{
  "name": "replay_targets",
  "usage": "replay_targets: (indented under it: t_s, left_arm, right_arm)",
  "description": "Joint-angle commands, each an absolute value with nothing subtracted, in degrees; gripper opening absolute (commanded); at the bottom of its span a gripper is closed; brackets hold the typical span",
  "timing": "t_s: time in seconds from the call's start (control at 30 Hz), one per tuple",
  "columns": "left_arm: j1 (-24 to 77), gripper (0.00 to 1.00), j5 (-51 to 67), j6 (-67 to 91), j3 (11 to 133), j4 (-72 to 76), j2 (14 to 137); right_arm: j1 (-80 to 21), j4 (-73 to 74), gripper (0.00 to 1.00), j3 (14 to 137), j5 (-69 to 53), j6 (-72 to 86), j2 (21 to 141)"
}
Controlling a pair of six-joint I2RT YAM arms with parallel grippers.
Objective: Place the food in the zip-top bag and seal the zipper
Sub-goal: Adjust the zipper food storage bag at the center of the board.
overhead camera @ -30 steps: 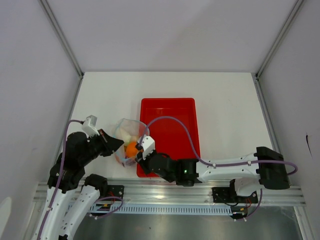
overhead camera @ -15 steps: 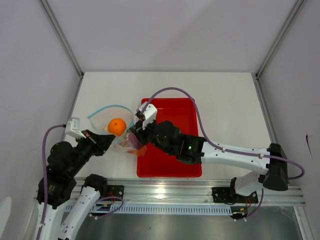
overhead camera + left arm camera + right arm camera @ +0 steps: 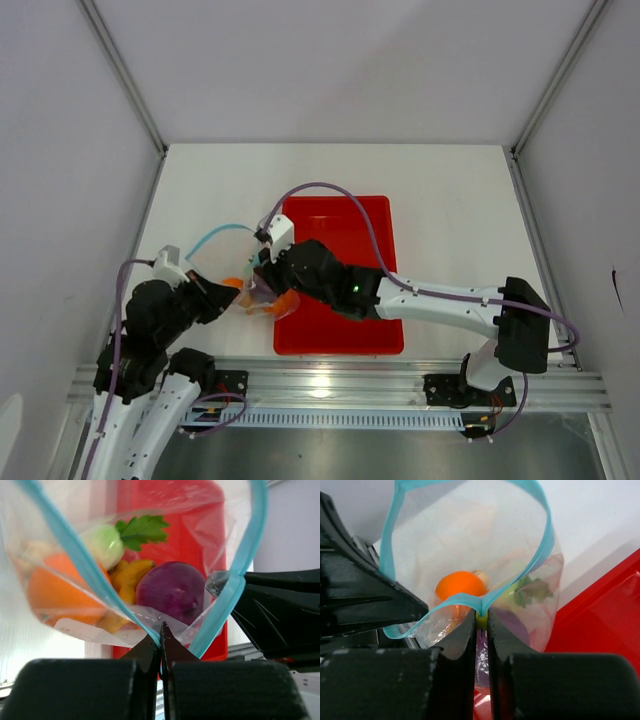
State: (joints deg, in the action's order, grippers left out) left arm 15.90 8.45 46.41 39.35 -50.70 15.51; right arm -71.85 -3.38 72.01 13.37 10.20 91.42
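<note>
So, the left gripper (image 3: 161, 630) and right gripper (image 3: 481, 617) each pinch the bag (image 3: 262, 298) by its mouth, with the food inside.
The bag is held just off the tray's (image 3: 345, 225) eight o'clock side. The left gripper, reaching from nine o'clock, is clamped tight on one end of the blue zipper (image 3: 252, 545), and the right, from three o'clock, on the other end. I'd guess that is so the mouth can be drawn flat for sealing. Onion (image 3: 172, 590), orange (image 3: 50, 590), radish (image 3: 102, 545) and ginger (image 3: 125, 580) show through.

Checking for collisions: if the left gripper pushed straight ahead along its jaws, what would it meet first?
The left gripper pinches the clear plastic zip-top bag; straight ahead lies its film, then probably the purple toy onion inside.
</note>
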Motion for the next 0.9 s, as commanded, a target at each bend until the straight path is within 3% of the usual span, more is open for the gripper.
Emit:
replay_targets:
  t_s: [0.0,0.33,0.63,0.77,0.87]
  left_arm:
    - [16.0,0.01,6.8,44.7,45.7,-49.2,16.6]
    - [16.0,0.01,-4.4,40.2,57.6,-52.8,15.1]
    - [16.0,0.01,0.8,48.4,41.1,-52.9,10.8]
    - [16.0,0.01,-5.4,50.9,40.1,-55.3,9.0]
    - [16.0,0.02,-7.1,49.8,41.8,-55.5,9.0]
  right_arm:
    - [-71.2,-3.2,0.00,77.7,12.0,8.3,91.5]
    - [-70.6,1.6,0.00,91.1,8.9,4.6,96.9]
    - [-69.9,-1.9,0.00,86.6,6.7,7.0,101.1]
    - [-67.9,-6.3,0.00,81.3,0.7,7.5,102.2]
    - [-67.2,-8.3,0.08,79.4,-3.2,6.9,101.7]
